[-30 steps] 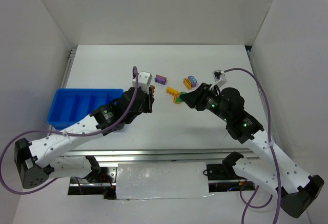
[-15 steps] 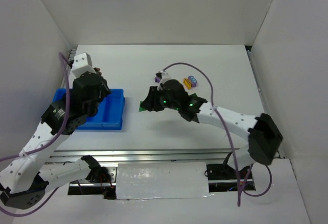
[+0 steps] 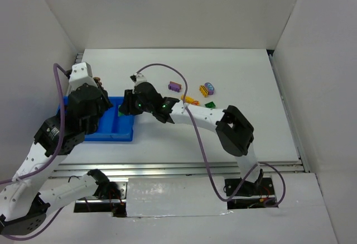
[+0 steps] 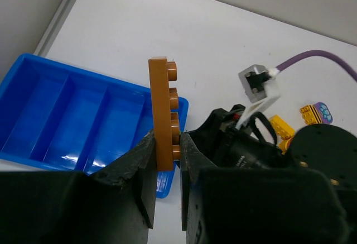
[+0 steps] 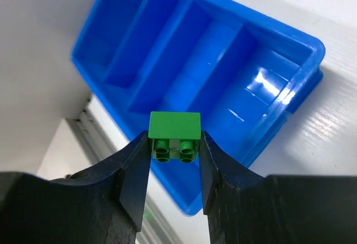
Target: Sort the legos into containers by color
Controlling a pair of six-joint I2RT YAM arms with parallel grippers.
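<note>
The tray (image 3: 117,137) is set at the table's (image 3: 251,76) left. Loose bricks (image 3: 207,89) are scattered to its right; one brick (image 5: 175,127) is held over the tray's right end.

Robotics lab bench, white enclosure walls (image 3: 167,9), white table (image 3: 240,71); aluminium frame rail (image 3: 167,168)

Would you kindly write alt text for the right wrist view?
The right gripper holds a small green lego between its black fingers, above a blue tray split into narrow compartments, on a white table.
</note>
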